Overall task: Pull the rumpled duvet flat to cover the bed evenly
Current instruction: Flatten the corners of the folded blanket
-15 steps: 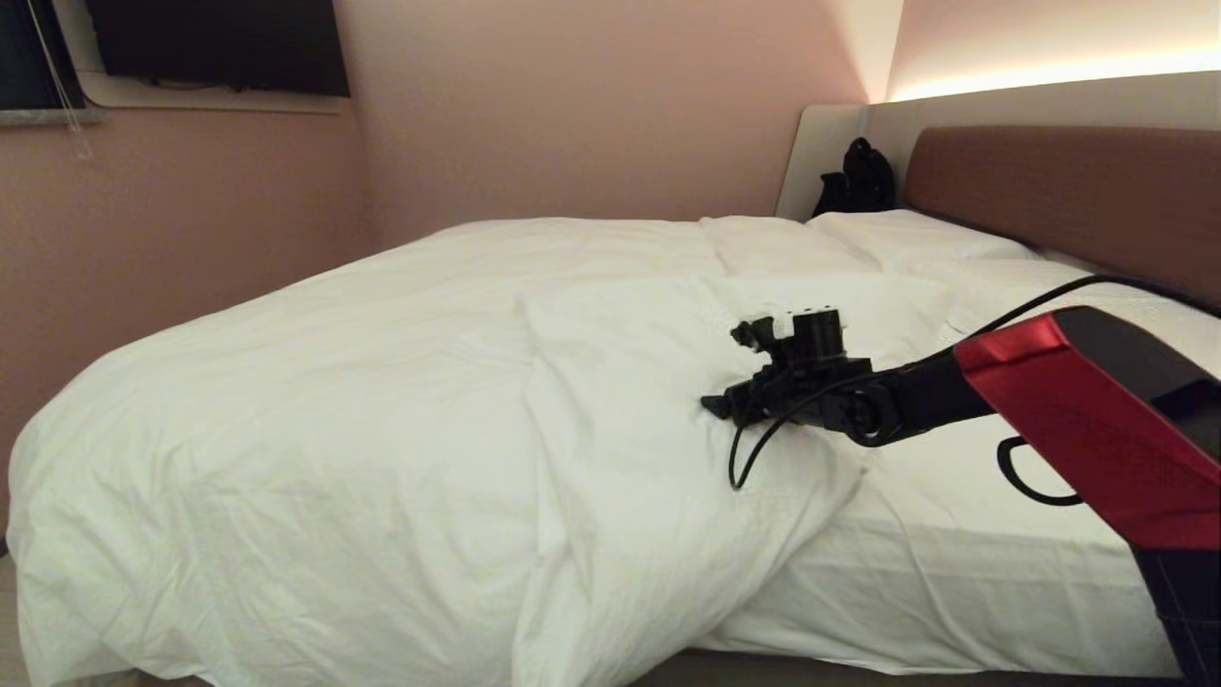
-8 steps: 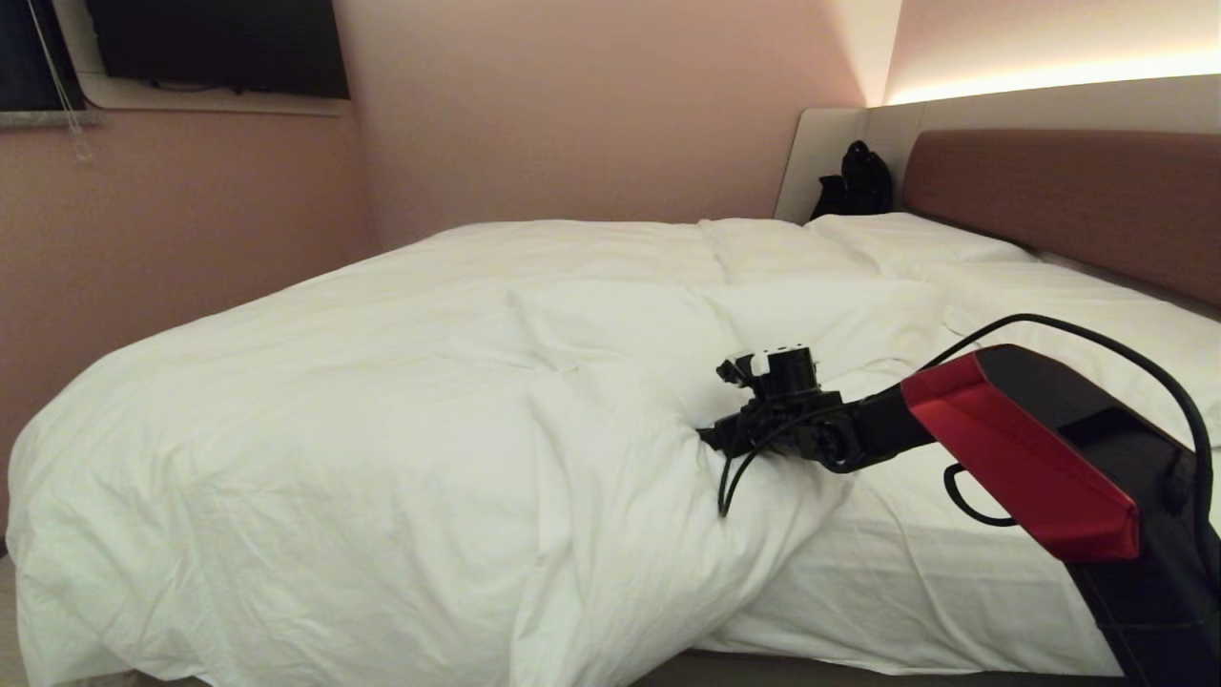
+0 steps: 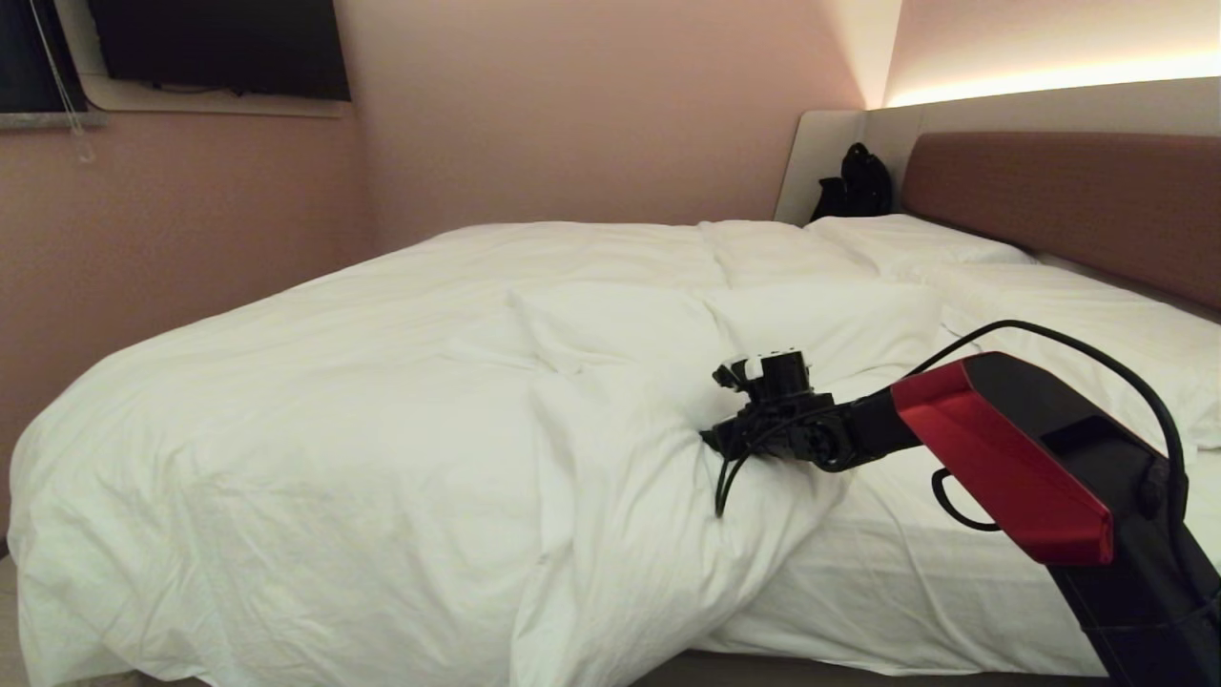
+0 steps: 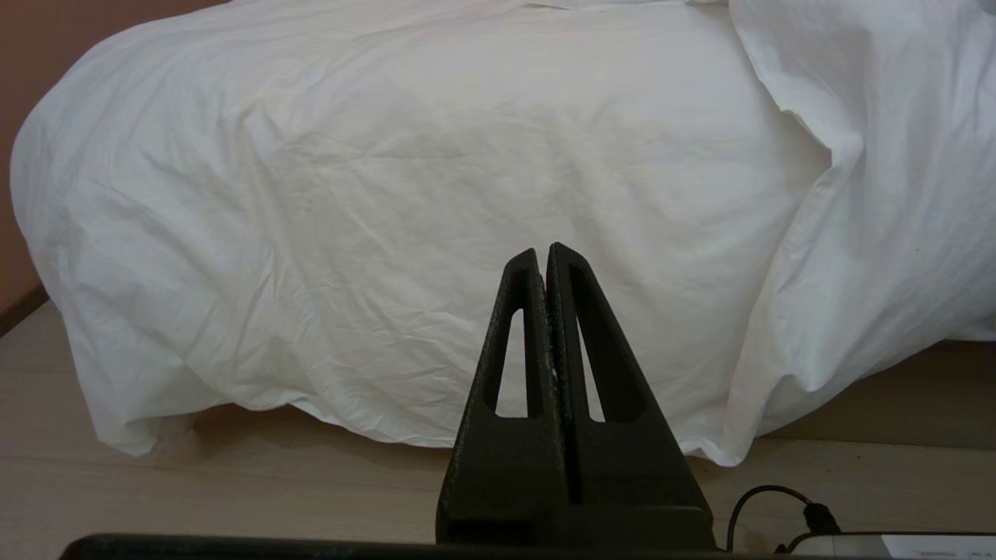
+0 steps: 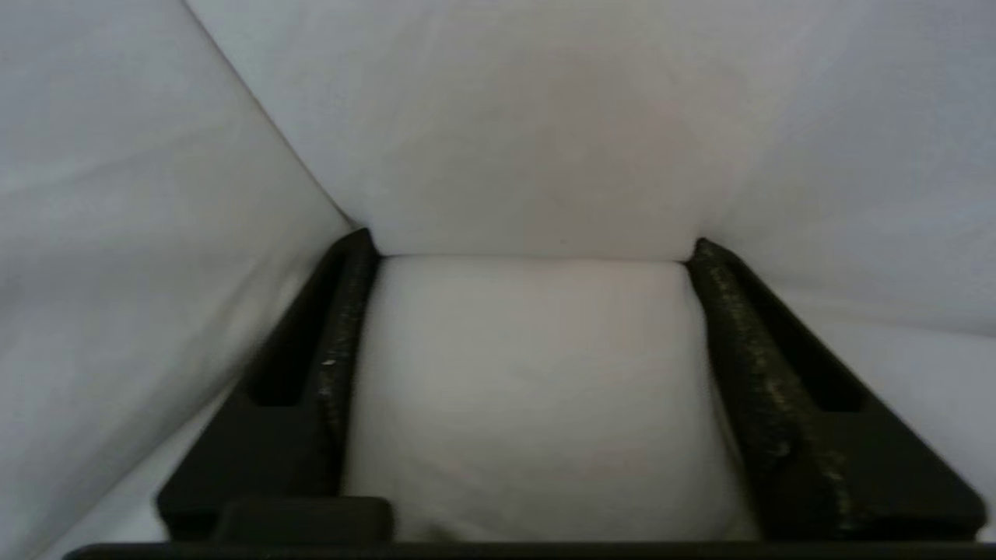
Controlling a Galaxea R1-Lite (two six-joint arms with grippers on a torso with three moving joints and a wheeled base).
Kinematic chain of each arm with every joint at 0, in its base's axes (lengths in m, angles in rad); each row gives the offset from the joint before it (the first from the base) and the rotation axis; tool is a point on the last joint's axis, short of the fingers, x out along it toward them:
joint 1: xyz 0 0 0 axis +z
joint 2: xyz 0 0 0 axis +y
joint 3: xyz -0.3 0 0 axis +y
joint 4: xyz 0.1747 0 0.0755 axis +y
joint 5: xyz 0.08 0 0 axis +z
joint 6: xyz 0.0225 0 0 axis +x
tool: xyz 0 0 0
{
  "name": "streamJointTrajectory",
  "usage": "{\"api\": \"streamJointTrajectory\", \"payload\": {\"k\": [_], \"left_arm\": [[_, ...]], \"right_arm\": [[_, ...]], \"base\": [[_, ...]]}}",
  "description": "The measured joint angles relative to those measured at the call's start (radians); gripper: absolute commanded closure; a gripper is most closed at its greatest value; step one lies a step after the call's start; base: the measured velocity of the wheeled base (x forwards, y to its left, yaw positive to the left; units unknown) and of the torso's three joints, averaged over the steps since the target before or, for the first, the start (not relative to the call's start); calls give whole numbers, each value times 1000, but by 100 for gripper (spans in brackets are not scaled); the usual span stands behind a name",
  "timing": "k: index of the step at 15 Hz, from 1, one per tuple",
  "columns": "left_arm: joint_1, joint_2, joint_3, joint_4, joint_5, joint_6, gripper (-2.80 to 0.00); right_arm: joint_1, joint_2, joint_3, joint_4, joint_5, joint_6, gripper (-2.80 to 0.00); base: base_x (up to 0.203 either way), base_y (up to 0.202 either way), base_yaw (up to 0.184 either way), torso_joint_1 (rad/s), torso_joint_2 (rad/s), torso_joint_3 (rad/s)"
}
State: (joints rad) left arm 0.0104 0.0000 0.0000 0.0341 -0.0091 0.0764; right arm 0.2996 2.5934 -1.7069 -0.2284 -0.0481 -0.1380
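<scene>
Head view: the right gripper (image 3: 711, 441) is pushed into a thick fold of the duvet (image 3: 382, 401) near the middle of the bed's (image 3: 1049, 191) near side; from here its fingers are buried in the cloth. Beyond and to the left of it the duvet lies fairly smooth up to the pillows (image 3: 916, 239). Beside and below it, a bunched flap hangs over the edge, and to its right the mattress sheet (image 3: 954, 572) is bare. I judge the task only begun: the pull that would carry the flap over that bare stretch is not yet made. Against the earlier frames, the arm has sunk and drawn nearer, and the fold has puckered round the gripper.

Left wrist view: the left gripper (image 4: 547, 253) hangs parked low beside the bed, fingers pressed together on nothing, the draped duvet ahead of it.

Right wrist view: the right gripper's fingers (image 5: 350, 311) stand spread with a puffy roll of duvet filling the gap between them, cloth touching both pads; it looks to be mid-closing, the pinch not yet firm.
</scene>
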Motion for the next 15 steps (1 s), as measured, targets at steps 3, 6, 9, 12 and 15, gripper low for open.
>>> {"api": "streamJointTrajectory", "payload": {"k": [3,6,9,12,15], "left_arm": [[0,0,0,-1,0,0,0],[0,0,0,1,0,0,0],[0,0,0,0,0,0,0],[0,0,0,1,0,0,0],[0,0,0,0,0,0,0]], "right_arm": [[-1,-1,-1,3,-1,1,0],[-1,-8,1,6,-1,2,0],[-5,-27,6,7,-1,3,0],[-15,-65,21,11,2,4,0],[-18,-79,23,10,1,4,0]], "base": [[0,0,0,0,0,0],[0,0,0,0,0,0],[0,0,0,0,0,0],[0,0,0,0,0,0],[0,0,0,0,0,0]]}}
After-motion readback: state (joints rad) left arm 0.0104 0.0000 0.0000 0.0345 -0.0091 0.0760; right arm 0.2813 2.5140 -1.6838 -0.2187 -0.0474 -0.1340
